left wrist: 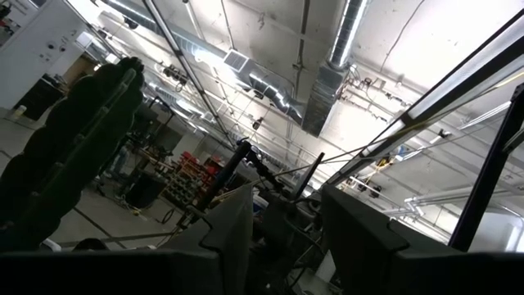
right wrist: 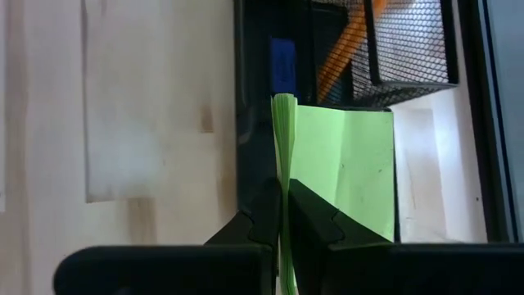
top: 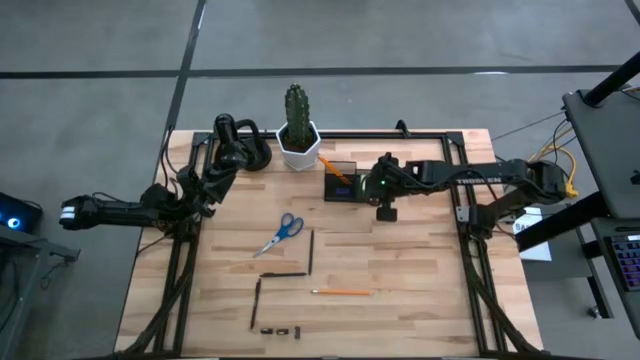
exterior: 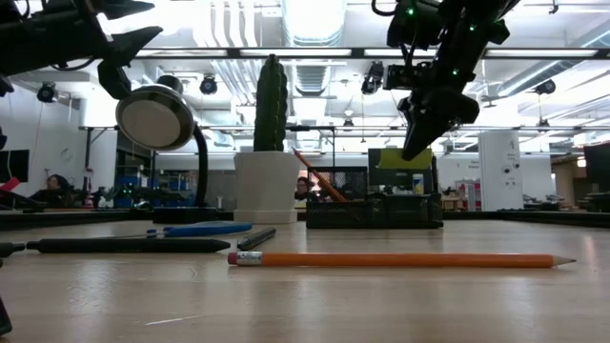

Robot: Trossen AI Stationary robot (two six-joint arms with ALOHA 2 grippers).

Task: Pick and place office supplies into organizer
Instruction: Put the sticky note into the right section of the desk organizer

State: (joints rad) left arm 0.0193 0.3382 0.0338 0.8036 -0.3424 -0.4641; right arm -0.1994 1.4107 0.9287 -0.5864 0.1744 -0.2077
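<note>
Paper is what I am handling: my right claw [right wrist: 284, 220] is clamping the lime-green sticky-note pad [right wrist: 340, 168] by one edge, just above the organizer [top: 341, 186]. Light and floppy, it needs a spine grip. My left claw is waiting, fingers apart, high above the left part of the tabletop [top: 400, 260].

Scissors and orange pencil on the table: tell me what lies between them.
In the high view, a dark pen lies between the scissors and the orange pencil. Another dark pen lies just below the scissors. Otherwise bare wood.
</note>
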